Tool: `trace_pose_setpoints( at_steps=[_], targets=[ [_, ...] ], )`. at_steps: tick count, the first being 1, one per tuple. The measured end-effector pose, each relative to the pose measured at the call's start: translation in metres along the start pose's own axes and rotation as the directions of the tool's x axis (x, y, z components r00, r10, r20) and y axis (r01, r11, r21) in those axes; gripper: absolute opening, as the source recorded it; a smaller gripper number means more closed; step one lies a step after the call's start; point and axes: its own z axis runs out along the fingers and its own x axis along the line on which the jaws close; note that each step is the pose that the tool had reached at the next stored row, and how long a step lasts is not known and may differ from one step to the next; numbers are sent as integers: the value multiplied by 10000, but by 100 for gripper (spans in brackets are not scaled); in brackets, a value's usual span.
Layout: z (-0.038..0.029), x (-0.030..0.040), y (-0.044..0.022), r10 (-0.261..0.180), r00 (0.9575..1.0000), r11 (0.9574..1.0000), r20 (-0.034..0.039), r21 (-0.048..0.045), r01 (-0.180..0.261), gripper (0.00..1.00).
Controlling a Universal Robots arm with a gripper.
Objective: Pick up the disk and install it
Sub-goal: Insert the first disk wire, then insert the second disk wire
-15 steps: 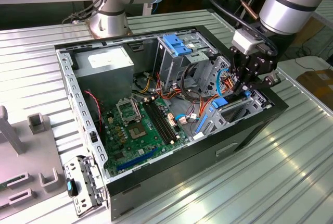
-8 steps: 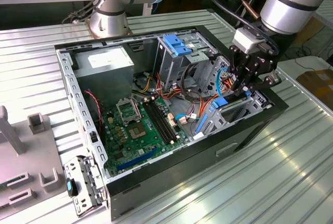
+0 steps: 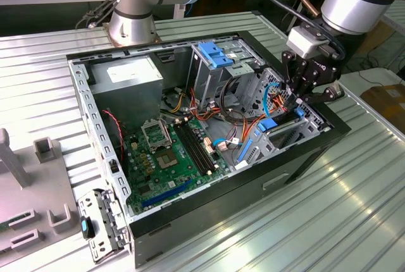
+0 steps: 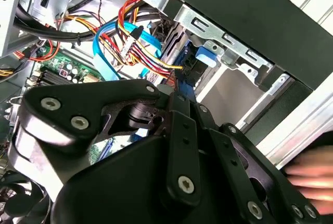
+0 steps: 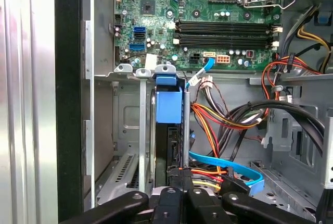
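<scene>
Ribbed metal benchtop point(image 3: 354, 177) carries an open computer case point(image 3: 209, 126); the gripper point(image 3: 304, 98) reaches into its drive cage, fingers closed near the disk point(image 5: 169, 130), standing on edge in the bay. Rigid, weighty and shock-sensitive, it seems best held by its blue frame.

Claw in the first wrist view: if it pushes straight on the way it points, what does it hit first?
Most likely the upright disk with its blue plastic side-rail frame, standing in the grey metal drive bay directly ahead of the black claw. Depth is unclear; it may already touch it.

Bright even light; soft shadows inside case; blurred pale smear.
</scene>
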Motion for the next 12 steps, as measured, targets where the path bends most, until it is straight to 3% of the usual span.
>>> trace_pose_setpoints(
  at_steps=[12],
  targets=[
    [0, 0, 0, 2, 10000, 10000, 35, 0, -2, 11]
  ],
)
